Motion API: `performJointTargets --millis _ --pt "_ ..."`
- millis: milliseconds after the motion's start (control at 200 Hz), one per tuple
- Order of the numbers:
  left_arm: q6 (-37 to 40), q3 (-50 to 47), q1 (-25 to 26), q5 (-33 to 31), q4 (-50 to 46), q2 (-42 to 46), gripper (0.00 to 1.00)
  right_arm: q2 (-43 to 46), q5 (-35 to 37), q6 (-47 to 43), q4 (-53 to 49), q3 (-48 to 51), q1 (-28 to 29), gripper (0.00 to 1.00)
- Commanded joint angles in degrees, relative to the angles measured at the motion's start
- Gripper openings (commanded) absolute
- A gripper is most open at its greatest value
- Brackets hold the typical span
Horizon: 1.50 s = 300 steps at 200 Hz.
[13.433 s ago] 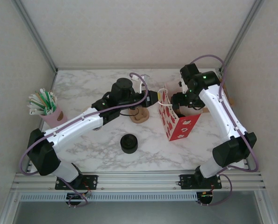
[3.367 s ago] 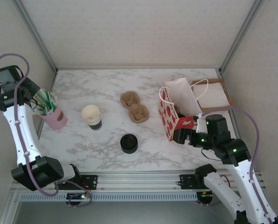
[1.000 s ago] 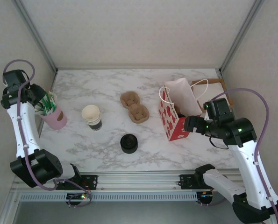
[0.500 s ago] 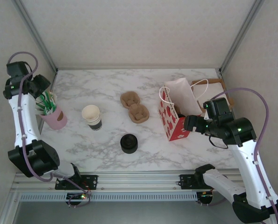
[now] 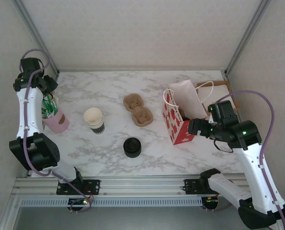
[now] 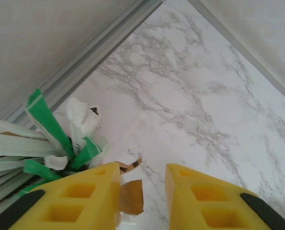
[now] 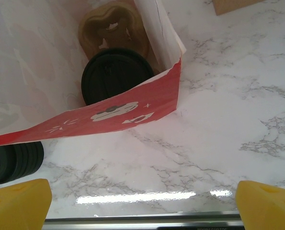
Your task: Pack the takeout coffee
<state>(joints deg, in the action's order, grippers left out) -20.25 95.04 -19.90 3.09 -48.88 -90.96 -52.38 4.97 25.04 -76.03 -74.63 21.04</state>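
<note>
The takeout coffee shows its round black lid (image 7: pixel 117 75) deep inside the red paper bag (image 7: pixel 108 112), beside a brown pulp carrier (image 7: pixel 114 28). My right gripper (image 7: pixel 142 211) hangs wide open over bare marble just in front of the bag's near wall, holding nothing. From above, the right gripper (image 5: pixel 196 127) sits at the near right corner of the bag (image 5: pixel 179 120). My left gripper (image 5: pixel 48 87) is far off at the table's left back, above a pink cup (image 5: pixel 57 120). The left gripper (image 6: pixel 142 178) has its yellow fingers a little apart, with marble showing between them.
Green and white wrapped sticks (image 6: pixel 61 143) fill the pink cup just left of my left fingers, and a brown scrap (image 6: pixel 131 196) lies against the left finger. A stack of white cups (image 5: pixel 94 120), black lids (image 5: pixel 131 147), brown carriers (image 5: pixel 138 109) and napkins (image 5: pixel 220 98) stand around.
My left arm has swung from the left wall towards the back corner, over the pink cup, and its jaws have widened. The right arm has moved too, but the bag has not.
</note>
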Motion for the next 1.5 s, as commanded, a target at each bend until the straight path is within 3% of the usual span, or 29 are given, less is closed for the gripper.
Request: performJointTargets --millis 0,300,691,961,1206,1497 --pt "1.47 1.89 0.3 -4.98 -2.0 -0.33 0.29 0.33 1.62 -0.27 0.43 0.73 0.49 0.99" --pt "2.06 1.02 0.36 -5.03 -0.64 -2.02 0.26 0.35 1.97 -0.39 0.51 0.89 0.57 0.99" --pt "1.71 -0.43 1.28 -2.01 0.94 -1.96 0.37 -0.18 2.19 -0.52 0.97 0.94 0.76 0.99" --pt "2.23 -2.46 1.3 -5.58 0.76 -1.99 0.29 -0.38 2.66 -0.54 1.15 1.05 1.35 0.99" --pt "2.23 -1.2 1.35 -6.56 0.06 -1.57 0.0 -0.61 3.0 -0.62 1.28 1.1 1.65 0.99" --pt "2.19 2.85 1.44 -5.51 -3.05 3.53 0.0 -0.95 4.51 -0.8 0.39 0.51 1.72 0.99"
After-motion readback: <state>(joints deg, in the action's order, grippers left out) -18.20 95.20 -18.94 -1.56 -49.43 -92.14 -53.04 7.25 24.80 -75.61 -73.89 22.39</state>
